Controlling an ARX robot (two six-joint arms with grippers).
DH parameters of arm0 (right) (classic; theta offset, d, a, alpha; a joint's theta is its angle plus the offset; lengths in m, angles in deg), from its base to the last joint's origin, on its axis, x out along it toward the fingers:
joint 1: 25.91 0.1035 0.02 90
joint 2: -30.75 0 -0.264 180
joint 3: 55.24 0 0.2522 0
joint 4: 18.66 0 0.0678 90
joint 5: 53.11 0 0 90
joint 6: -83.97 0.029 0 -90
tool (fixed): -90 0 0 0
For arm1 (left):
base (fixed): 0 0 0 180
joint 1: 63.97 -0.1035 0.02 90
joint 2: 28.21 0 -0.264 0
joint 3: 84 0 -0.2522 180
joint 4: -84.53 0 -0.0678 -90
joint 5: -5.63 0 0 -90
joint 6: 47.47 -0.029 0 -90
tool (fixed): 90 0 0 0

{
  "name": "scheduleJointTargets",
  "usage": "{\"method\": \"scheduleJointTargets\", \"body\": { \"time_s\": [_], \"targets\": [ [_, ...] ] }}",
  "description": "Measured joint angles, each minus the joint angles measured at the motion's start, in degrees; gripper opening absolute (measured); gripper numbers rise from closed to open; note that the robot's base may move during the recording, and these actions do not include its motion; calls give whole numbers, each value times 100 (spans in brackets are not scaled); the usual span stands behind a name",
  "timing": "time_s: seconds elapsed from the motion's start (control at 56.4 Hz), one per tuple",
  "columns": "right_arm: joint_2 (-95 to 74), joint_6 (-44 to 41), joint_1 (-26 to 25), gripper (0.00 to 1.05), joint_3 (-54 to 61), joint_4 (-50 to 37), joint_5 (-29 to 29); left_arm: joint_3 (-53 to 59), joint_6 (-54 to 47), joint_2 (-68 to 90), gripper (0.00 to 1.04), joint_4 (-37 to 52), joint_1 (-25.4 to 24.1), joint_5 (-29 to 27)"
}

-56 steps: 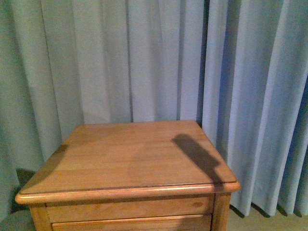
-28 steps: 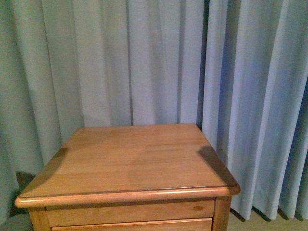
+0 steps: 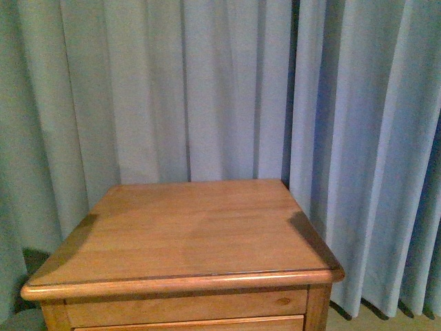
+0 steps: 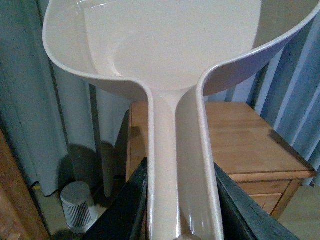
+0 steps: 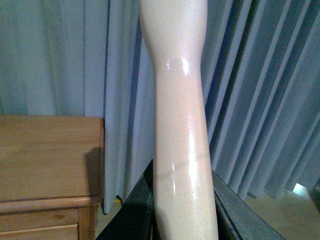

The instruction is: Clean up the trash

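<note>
The front view shows a wooden cabinet (image 3: 186,227) standing against a pale blue curtain (image 3: 207,83), its top bare wood with shadow along both side edges. Neither arm shows in this view.

The left gripper (image 4: 181,220) is clamped on the handle of the dustpan (image 4: 175,45) - a beige scoop whose bowl opens toward the camera, with black fingers (image 4: 125,210) pressing the handle from either side. The scoop is held in the air, with the cabinet (image 4: 245,140) beyond and below it. A small grey ribbed can (image 4: 78,212) stands on the floor by the curtain (image 4: 30,100), beside the cabinet.

The right gripper (image 5: 182,215) grips a smooth beige handle (image 5: 180,125) between its black fingers (image 5: 135,210); the handle runs out of the picture, so its far end cannot be made out. The cabinet (image 5: 45,155) lies off to one side of it and the curtain (image 5: 250,100) hangs behind.

The trash shows in none of the three views - where it lies cannot be told.
</note>
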State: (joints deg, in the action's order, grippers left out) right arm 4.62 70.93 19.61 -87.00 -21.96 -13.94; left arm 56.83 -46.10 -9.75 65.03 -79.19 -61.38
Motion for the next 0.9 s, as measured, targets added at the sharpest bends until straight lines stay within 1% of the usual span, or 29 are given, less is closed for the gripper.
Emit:
{"method": "scheduleJointTargets", "body": {
  "time_s": [0.159, 0.478, 0.904],
  "targets": [
    [44, 20, 0, 20, 0, 0, -59, 0, -2, 0, 29, 0, 0, 109],
    [24, 20, 17, 20, 20, -2, 15, 9, 11, -13, 29, 0, -11, -22],
    [31, 22, 11, 20, 31, -7, -24, 17, 17, -9, 28, 2, -15, 15]
  ]
}}
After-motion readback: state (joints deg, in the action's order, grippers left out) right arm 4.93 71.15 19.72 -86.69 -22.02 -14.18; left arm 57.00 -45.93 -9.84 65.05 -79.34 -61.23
